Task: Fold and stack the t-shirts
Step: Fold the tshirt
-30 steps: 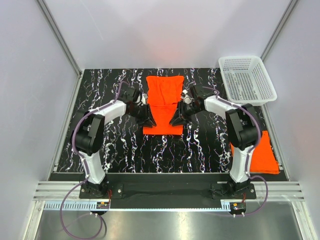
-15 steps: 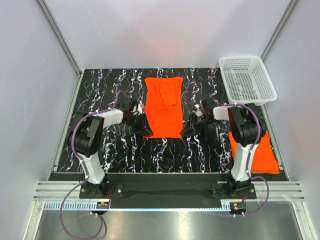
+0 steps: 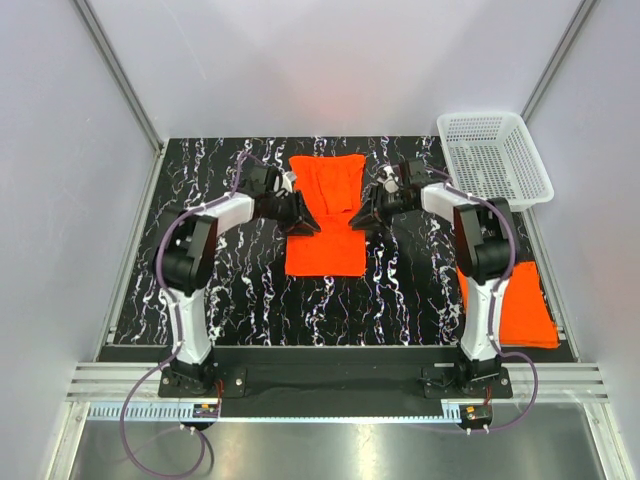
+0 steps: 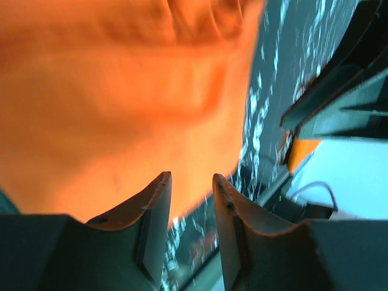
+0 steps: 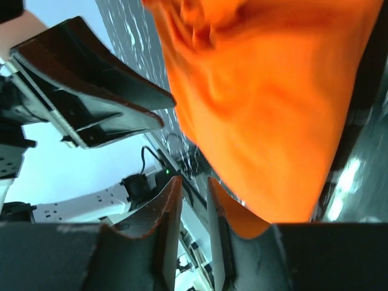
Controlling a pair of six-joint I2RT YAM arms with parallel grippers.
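the left gripper (image 4: 191, 179) holds its two dark, wedge-shaped fingers a narrow slot apart, with nothing caught between them. its tips sit near the middle of the orange t-shirt (image 3: 325, 245). the right gripper (image 5: 194, 180) is likewise slightly parted and empty, at the shirt's right edge. whether either touches the cloth i cannot tell. the shirt lies mid-table as a long folded strip, thin, soft and creased. a second orange t-shirt (image 3: 520, 310) lies flat at the right edge of the black, white-veined table (image 3: 240, 290).
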